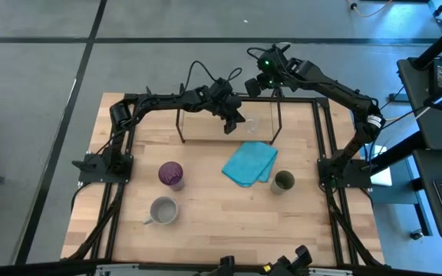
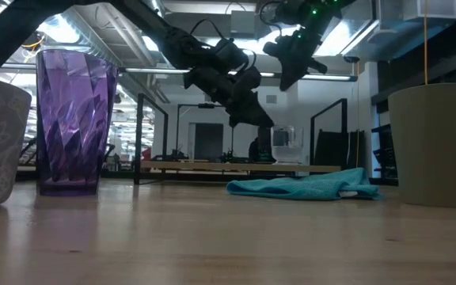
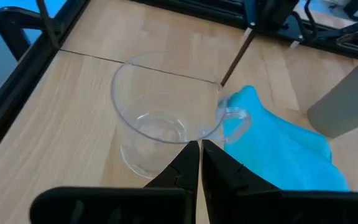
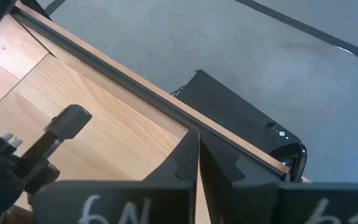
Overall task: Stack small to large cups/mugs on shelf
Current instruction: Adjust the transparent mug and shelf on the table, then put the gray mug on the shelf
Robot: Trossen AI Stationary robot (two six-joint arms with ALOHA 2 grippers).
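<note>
On the shelf (image 1: 229, 123) we have the clear glass (image 3: 166, 118) standing upright, left gripper (image 3: 201, 155) just behind its rim, jaws together and holding nothing (looks released). Right gripper (image 4: 197, 162), jaws together too, hovers over the table's far edge, probably keeping clear.

Even, bright overhead light; ceiling strips glare at 12 o'clock in the low view, where the tall purple faceted tumbler (image 2: 75, 119) looks soft.

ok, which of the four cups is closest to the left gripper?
The clear glass cup, directly beside the shut left gripper at the shelf. The purple, grey and olive cups stand farther out on the table.
</note>
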